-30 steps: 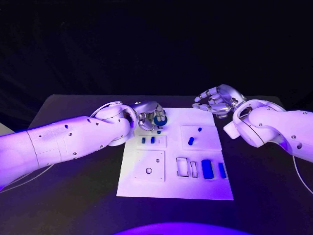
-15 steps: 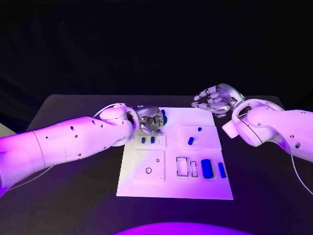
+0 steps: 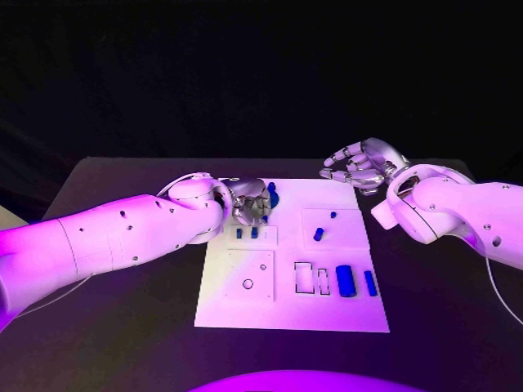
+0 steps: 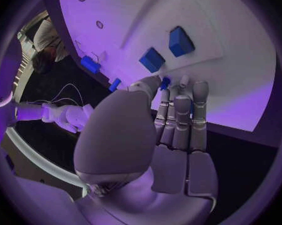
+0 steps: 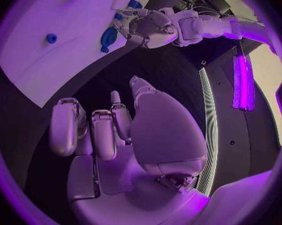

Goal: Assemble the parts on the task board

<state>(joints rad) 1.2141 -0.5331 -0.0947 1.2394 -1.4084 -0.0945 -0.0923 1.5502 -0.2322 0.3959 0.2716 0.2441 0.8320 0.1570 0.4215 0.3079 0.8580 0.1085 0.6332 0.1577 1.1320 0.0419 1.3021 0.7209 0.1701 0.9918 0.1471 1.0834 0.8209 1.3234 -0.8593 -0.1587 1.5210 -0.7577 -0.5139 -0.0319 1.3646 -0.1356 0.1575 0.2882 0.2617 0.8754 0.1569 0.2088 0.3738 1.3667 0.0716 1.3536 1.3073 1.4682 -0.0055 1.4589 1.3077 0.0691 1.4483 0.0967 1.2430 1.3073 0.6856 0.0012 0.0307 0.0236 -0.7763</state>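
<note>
The left robot hand (image 3: 251, 204) hovers over the far left part of the task board (image 3: 291, 314), its fingers drawn together; a small blue tip shows between the fingertips (image 4: 181, 81) in the left wrist view, so it seems about to pinch a small blue part (image 4: 165, 81), though I cannot be sure. Just beyond the hand, a longer blue part (image 3: 272, 193) shows on the board's far strip. Just nearer than the hand stand two short blue pegs (image 3: 246, 233). The step in hand looks like reaching for a small blue piece that still stands on the board; next comes gripping it and lifting it.

The right robot hand (image 3: 358, 168) hangs off the board's far right corner, fingers curled, holding nothing.

Compared with a second ago, the left hand has drawn slightly back toward the left, uncovering the long blue part; the right hand has stayed put.
</note>
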